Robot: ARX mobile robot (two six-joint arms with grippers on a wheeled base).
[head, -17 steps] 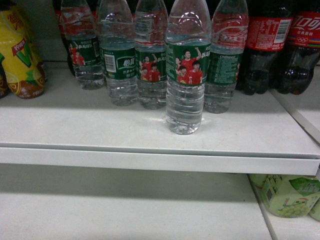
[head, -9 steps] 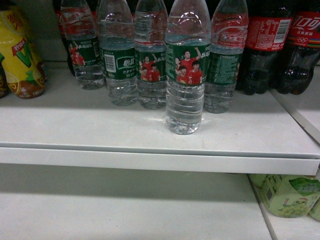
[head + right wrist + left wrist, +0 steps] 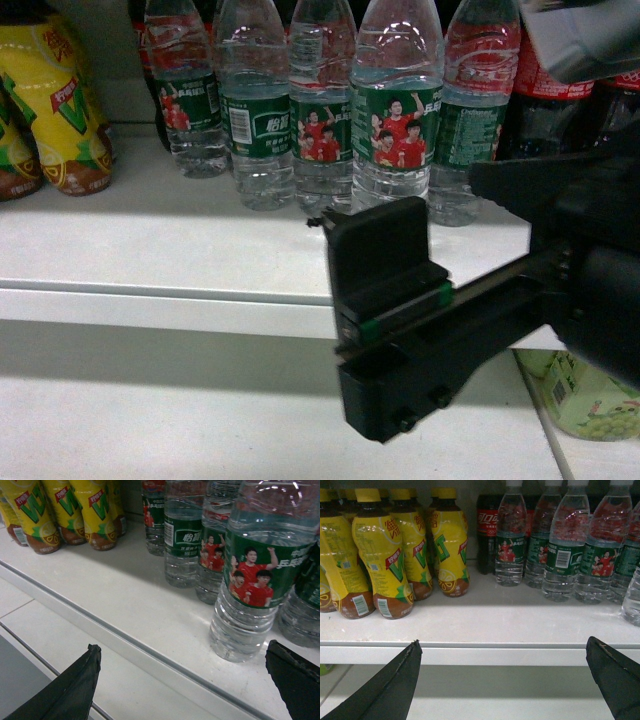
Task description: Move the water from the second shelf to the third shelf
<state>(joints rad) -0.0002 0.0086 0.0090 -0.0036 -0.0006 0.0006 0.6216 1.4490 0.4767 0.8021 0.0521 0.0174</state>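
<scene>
Several water bottles with green labels stand in a row on the white shelf (image 3: 150, 250). One water bottle (image 3: 397, 120) (image 3: 250, 580) stands forward of the row. My right gripper (image 3: 182, 647) is open, low in front of the shelf edge, with this front bottle just beyond its right finger and nothing between the jaws. In the head view its black fingers (image 3: 380, 250) cover the bottle's base. My left gripper (image 3: 503, 642) is open and empty in front of the shelf lip, further left. The water row (image 3: 567, 550) stands at its upper right.
Yellow tea bottles (image 3: 385, 560) (image 3: 60, 110) fill the left of the same shelf. Dark cola bottles (image 3: 487, 525) stand behind the water. A lower white shelf (image 3: 180, 410) lies beneath, with pale green packs (image 3: 590, 400) at its right.
My right arm has come into the head view from the right and now covers the front bottle's base. The head view has shifted, so the bottles sit slightly further right.
</scene>
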